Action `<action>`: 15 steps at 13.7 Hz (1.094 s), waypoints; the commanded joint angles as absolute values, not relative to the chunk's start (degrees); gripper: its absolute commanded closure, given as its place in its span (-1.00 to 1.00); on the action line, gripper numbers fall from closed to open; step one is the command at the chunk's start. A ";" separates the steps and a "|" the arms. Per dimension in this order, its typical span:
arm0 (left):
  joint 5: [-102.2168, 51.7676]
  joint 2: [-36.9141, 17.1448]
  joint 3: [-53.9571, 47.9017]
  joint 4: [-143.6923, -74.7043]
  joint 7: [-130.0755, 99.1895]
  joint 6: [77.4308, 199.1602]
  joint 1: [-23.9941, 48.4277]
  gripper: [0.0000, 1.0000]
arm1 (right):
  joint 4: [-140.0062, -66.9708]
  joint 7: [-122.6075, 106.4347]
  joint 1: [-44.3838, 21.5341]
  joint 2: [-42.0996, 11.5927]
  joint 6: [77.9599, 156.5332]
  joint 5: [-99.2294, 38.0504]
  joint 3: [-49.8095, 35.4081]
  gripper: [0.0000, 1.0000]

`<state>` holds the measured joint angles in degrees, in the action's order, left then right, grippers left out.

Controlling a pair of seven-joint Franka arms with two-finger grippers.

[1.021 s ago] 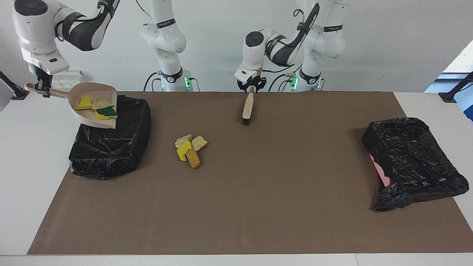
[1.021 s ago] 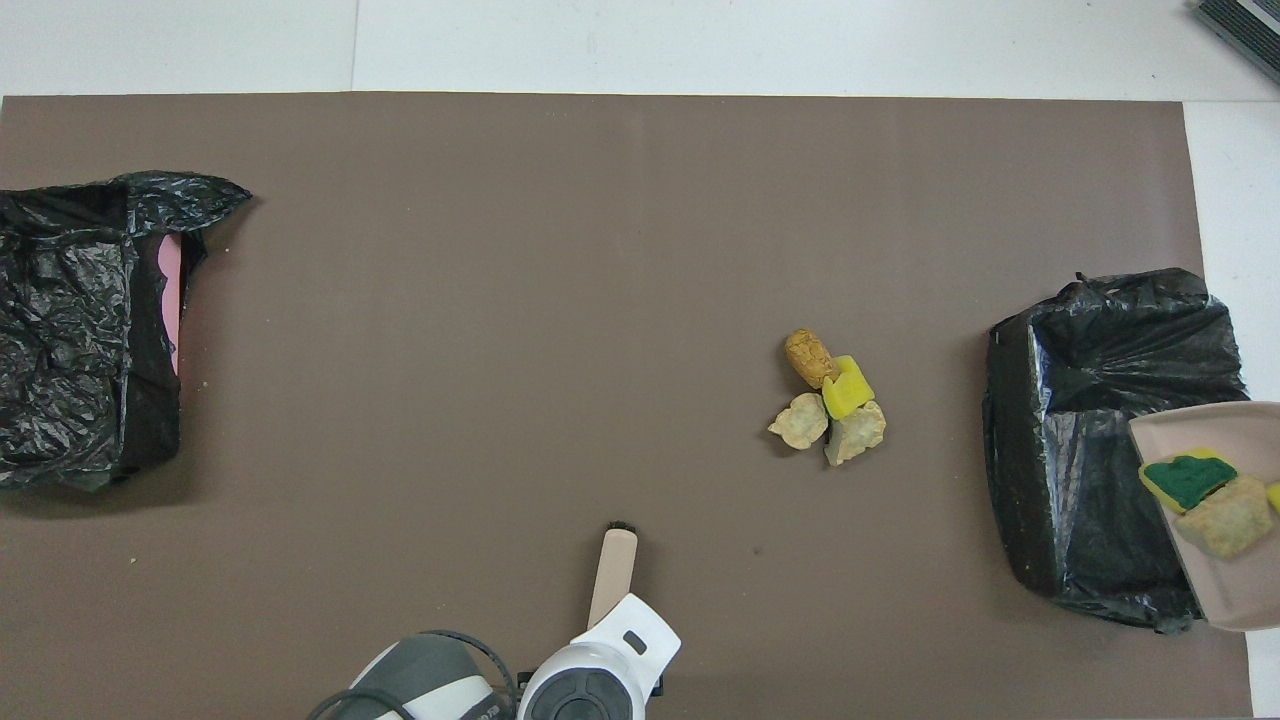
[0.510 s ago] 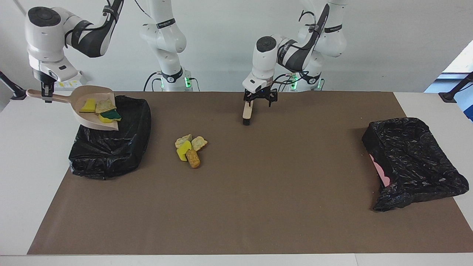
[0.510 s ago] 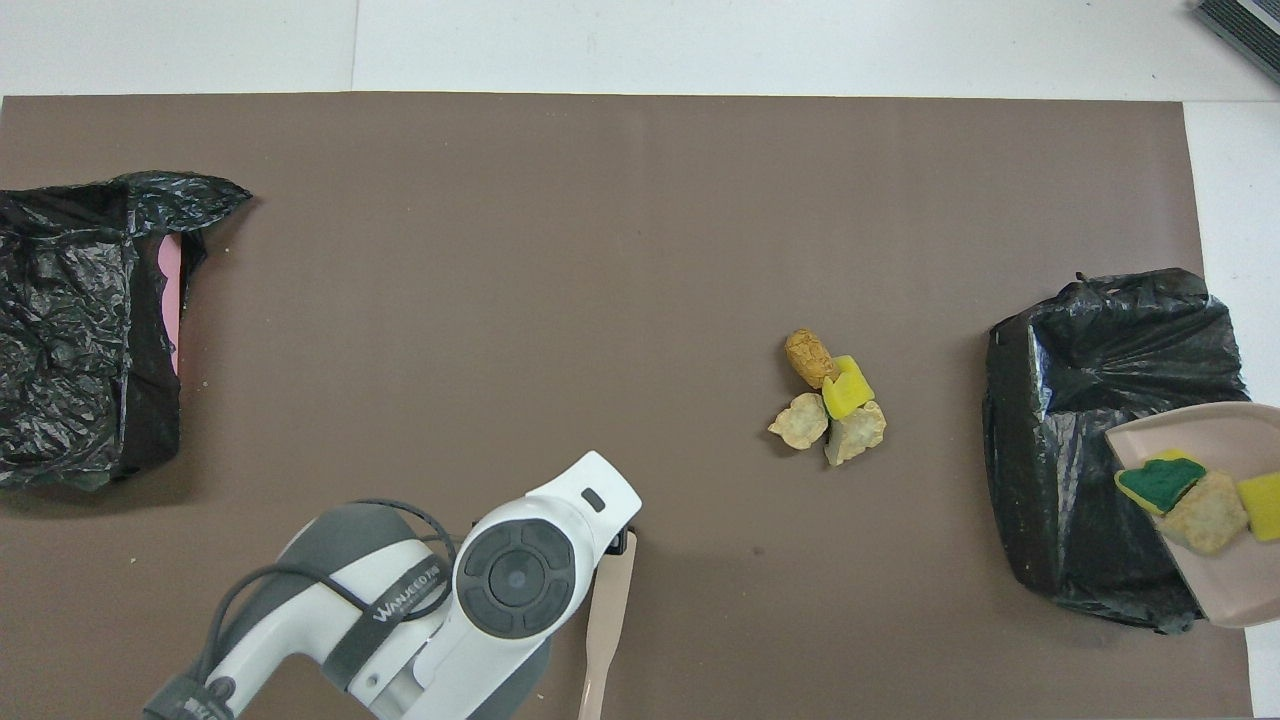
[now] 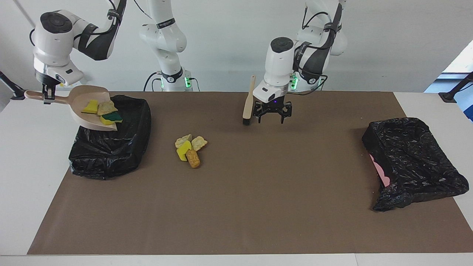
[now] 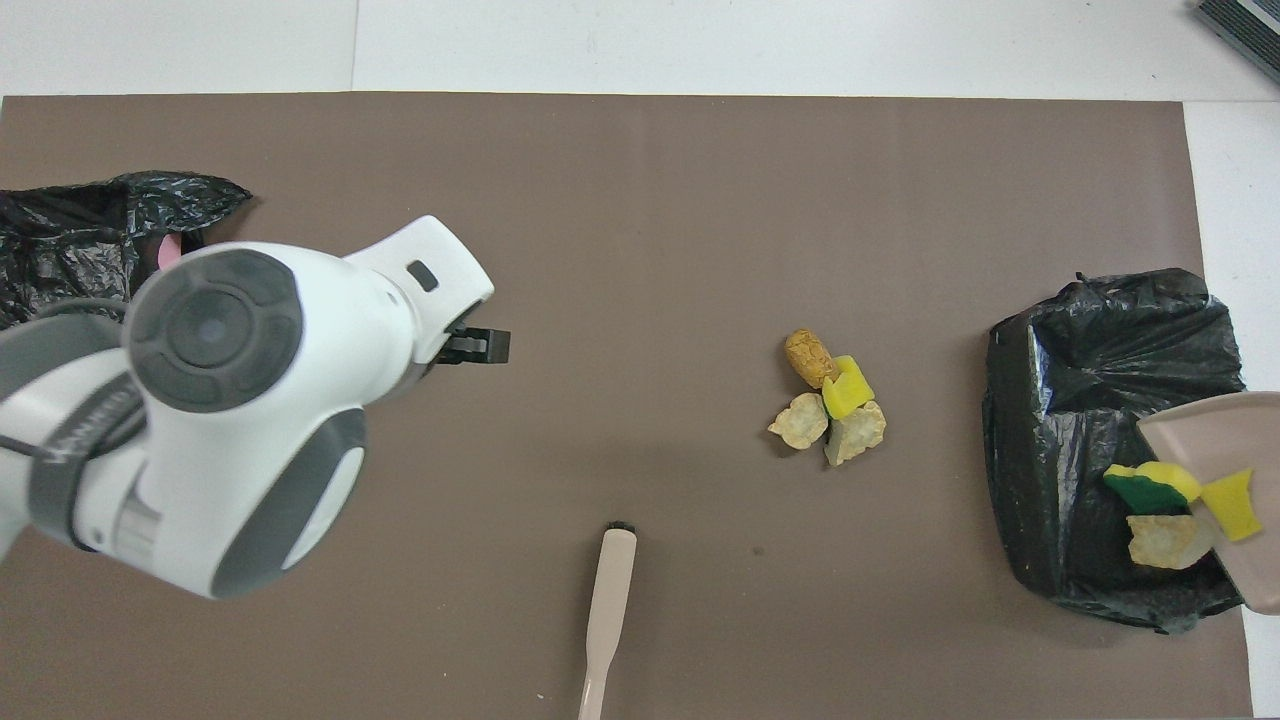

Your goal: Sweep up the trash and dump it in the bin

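Observation:
My right gripper [image 5: 46, 96] is shut on the handle of a beige dustpan [image 5: 85, 119], which it holds tilted over a bin lined with a black bag [image 5: 111, 147] at the right arm's end. Three trash chunks [image 5: 103, 111], yellow, beige and green-and-yellow, lie in the pan near its lip; they also show in the overhead view [image 6: 1160, 495]. A pile of trash [image 5: 190, 148] lies on the brown mat [image 5: 236, 207] beside that bin. A brush [image 5: 248, 105] rests on its bristle end, handle tilted up, with nothing holding it. My left gripper [image 5: 271, 118] is open and empty in the air beside the brush.
A second bin in a black bag [image 5: 410, 162] stands at the left arm's end; in the overhead view my left arm [image 6: 230, 400] covers part of it. White table [image 5: 26, 166] borders the mat.
My left gripper has let go of the brush, opened, and moved up and toward the left arm's end. The right gripper has tilted the dustpan further over the bin, and the chunks have slid toward its lip.

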<state>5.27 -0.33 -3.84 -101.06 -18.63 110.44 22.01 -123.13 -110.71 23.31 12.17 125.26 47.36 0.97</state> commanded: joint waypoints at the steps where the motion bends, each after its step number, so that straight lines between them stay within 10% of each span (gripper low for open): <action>1: 5.54 -0.62 -4.13 -91.87 -12.07 99.62 18.38 -1.00 | -124.10 -106.53 23.47 13.36 126.12 50.80 0.88 1.00; 8: 1.70 -0.44 -4.31 -77.62 -3.96 85.00 7.23 -1.00 | -120.08 -106.25 23.38 14.50 125.43 54.93 -0.43 1.00; 15: -2.81 3.33 -1.85 -79.53 7.20 80.16 3.08 -1.00 | -119.27 -102.75 23.29 20.20 108.84 50.04 -6.49 1.00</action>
